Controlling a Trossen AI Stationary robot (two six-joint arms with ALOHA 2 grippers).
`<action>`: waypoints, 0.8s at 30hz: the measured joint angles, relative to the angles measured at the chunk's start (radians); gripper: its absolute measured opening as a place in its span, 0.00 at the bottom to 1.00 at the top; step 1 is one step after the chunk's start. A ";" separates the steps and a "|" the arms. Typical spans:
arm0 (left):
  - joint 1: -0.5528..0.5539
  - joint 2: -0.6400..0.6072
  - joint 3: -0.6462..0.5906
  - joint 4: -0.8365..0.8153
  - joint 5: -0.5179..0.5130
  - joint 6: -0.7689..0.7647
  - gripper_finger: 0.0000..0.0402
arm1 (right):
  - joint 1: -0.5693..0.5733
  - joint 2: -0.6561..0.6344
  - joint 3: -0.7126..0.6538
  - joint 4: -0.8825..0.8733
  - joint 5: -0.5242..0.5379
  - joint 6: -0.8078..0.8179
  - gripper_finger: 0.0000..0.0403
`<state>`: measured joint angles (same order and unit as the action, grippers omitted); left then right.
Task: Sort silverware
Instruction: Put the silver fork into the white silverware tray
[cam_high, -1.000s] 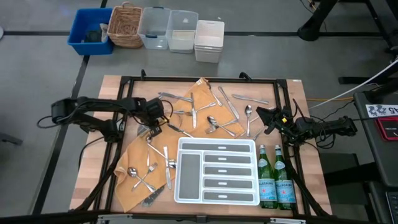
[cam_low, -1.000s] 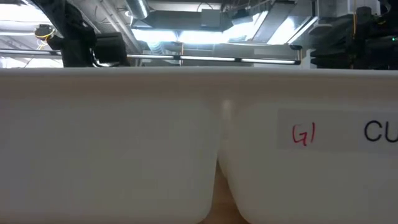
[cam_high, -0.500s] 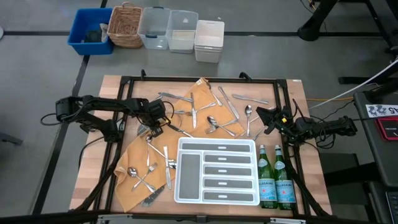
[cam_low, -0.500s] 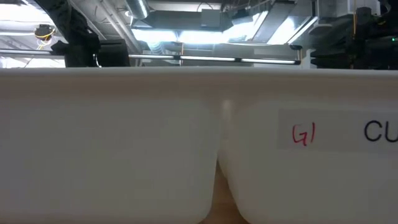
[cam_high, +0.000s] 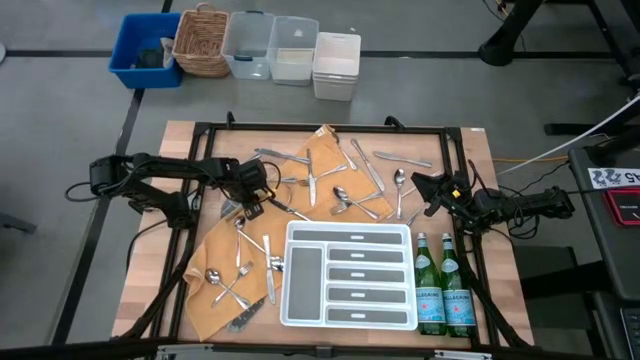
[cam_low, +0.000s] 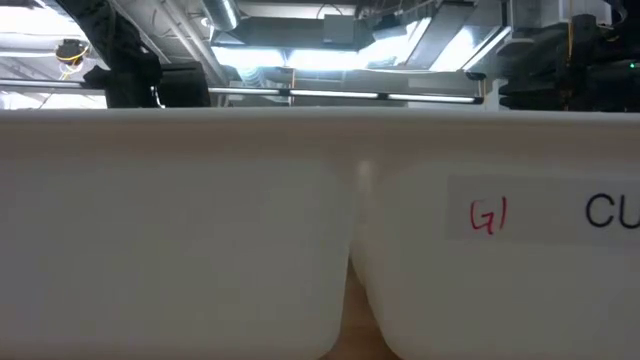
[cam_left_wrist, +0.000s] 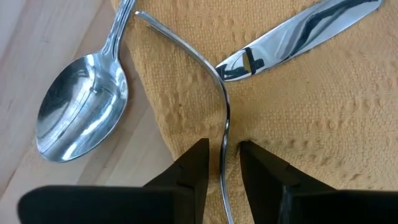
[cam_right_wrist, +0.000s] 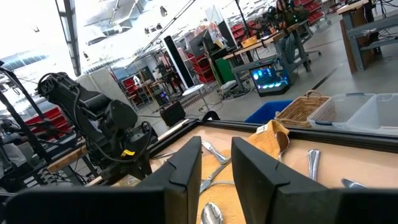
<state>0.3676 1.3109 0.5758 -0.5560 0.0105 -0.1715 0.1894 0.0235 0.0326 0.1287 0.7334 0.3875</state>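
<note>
Left arm set to pick a utensil off the cloth

High view: shiny silver-metal silverware (cam_high: 340, 190) lies scattered over the mustard-yellow woven cloth (cam_high: 225, 250) and the bare pale wood table (cam_high: 180, 145). The white divided plastic tray (cam_high: 299, 275) sits near the front, apparently with nothing in its slots. Left gripper (cam_high: 250, 205) is low over the cloth's left part; right gripper (cam_high: 428, 192) hangs at the right edge, just beside two green glass bottles (cam_high: 440, 285), idle

Low view: blocked by white plastic bin walls (cam_low: 180, 230); nothing useful

Left wrist view: left gripper fingers (cam_left_wrist: 186, 180) sit narrowly apart, straddling the thin curved silver utensil handle (cam_left_wrist: 214, 81) on the cloth, not clearly pinching it. A silver spoon (cam_left_wrist: 78, 109) lies on the wood beside it, a silver table knife (cam_left_wrist: 298, 31) crosses above

Right wrist view: right gripper fingers (cam_right_wrist: 186, 165) slightly apart, holding nothing

Step judged: grasp stage, early in the task. Next move calls for closing on the handle, lifting clear of the knife, then carrying to the matching tray slot
</note>
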 joint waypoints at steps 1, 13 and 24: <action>0.000 0.000 0.000 0.000 0.000 -0.011 0.20 | 0.000 0.000 0.000 0.000 0.000 0.000 0.22; 0.001 0.000 0.043 -0.033 0.000 -0.111 0.20 | 0.000 0.000 0.000 0.000 0.000 0.000 0.22; 0.002 0.000 0.049 0.025 -0.016 -0.109 0.20 | 0.000 0.000 0.000 -0.001 0.000 0.000 0.22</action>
<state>0.3695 1.3109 0.6247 -0.5309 -0.0059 -0.2806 0.1897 0.0235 0.0326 0.1280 0.7334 0.3874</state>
